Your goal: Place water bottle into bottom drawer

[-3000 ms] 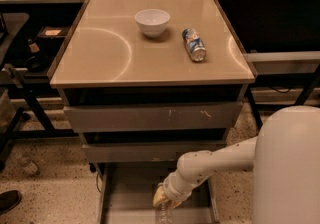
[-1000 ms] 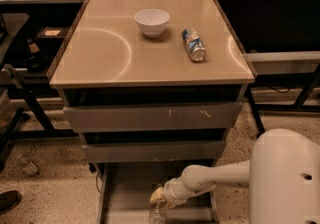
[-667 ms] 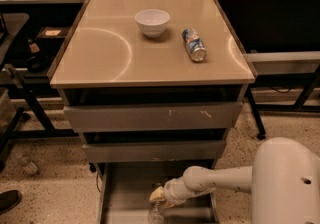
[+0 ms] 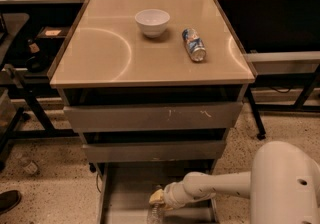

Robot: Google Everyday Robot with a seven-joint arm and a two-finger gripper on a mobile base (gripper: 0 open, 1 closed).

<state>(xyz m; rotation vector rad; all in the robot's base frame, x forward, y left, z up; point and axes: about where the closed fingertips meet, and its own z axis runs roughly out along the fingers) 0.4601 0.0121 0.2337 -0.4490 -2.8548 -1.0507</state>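
The bottom drawer is pulled open at floor level, a shallow grey tray under the two shut upper drawers. My gripper reaches into it from the right, low over the drawer's floor near the front middle. The water bottle, clear and crinkled, shows just below the gripper at the picture's lower edge, inside the drawer. Part of it is cut off by the frame, and I cannot tell whether the gripper still holds it.
On the beige cabinet top stand a white bowl and a lying blue-and-white can. The upper drawer fronts hang over the open drawer's back. My white body fills the lower right. Dark benches flank both sides.
My arm has sunk lower and lies flatter over the drawer. The gripper with the bottle has shifted slightly left and down toward the drawer floor.
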